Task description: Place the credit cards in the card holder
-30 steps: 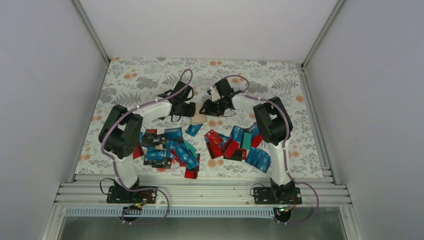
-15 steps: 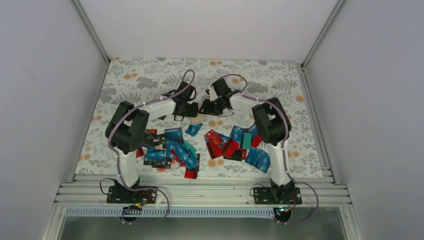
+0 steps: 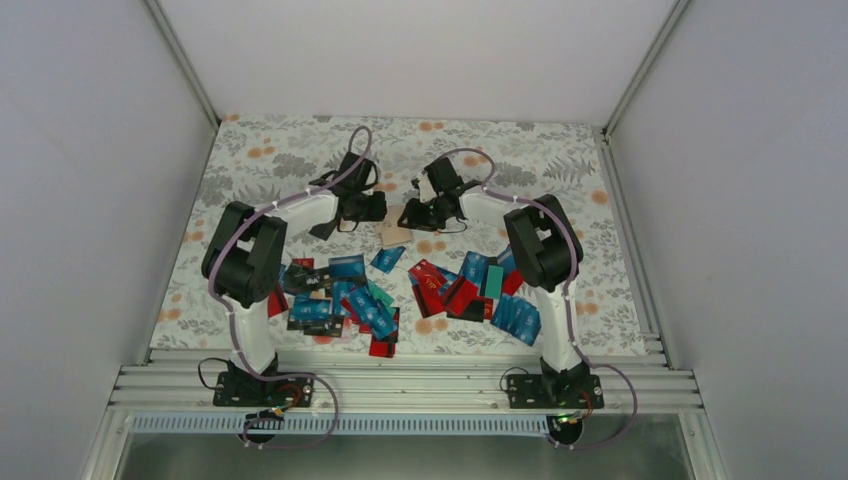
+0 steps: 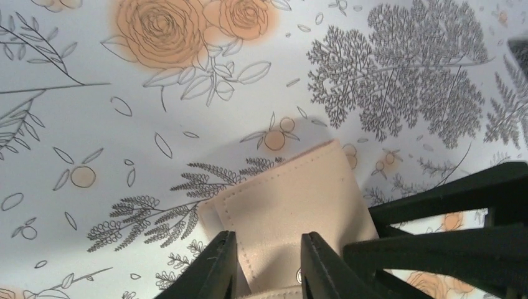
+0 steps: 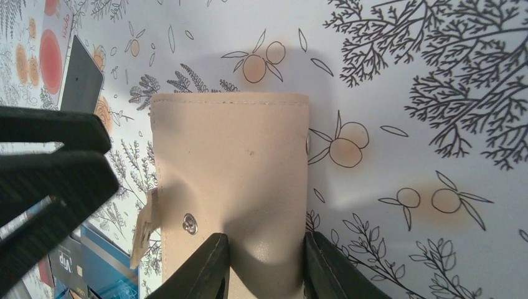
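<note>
Only the right (image 5: 264,265) gripper had the beige card holder (image 3: 395,235) between its fingers above the floral table (image 3: 280,160), behind the scattered credit cards (image 3: 400,290)

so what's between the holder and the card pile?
In the top view, a bare strip of floral cloth separates the holder from the cards; nearest is one blue card.

light print on a dark card (image 5: 93,268) at my right wrist view's bottom left, "VIP". the other credit cards (image 3: 400,295) too small.
</note>
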You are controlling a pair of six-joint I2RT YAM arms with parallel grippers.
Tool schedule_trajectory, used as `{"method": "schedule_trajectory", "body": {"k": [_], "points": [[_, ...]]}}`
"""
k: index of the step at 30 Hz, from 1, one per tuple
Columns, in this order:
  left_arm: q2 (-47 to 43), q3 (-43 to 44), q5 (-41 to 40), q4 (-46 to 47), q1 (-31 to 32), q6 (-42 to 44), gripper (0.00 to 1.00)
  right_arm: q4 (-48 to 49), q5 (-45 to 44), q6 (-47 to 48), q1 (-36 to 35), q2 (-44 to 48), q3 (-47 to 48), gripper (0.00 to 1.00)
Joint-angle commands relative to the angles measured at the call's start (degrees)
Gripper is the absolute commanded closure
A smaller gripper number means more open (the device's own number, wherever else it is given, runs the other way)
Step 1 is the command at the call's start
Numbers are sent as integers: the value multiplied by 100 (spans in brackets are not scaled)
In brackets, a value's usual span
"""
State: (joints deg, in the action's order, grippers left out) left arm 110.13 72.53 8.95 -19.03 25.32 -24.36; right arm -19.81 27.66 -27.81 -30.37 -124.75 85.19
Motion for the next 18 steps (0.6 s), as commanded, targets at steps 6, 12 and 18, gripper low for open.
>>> {"method": "schedule_trajectory", "body": {"k": [6,12,18], "points": [[267,222,272,95,-89,304,87,-269,-329,92,-38,31,-152,68],[667,252,214,76,-125,329,97,-251,-189,94,-37,116,-106,69],[553,-132,196,268,-124,261,98,-323,-205,108,-39,407,-62,69]]}}
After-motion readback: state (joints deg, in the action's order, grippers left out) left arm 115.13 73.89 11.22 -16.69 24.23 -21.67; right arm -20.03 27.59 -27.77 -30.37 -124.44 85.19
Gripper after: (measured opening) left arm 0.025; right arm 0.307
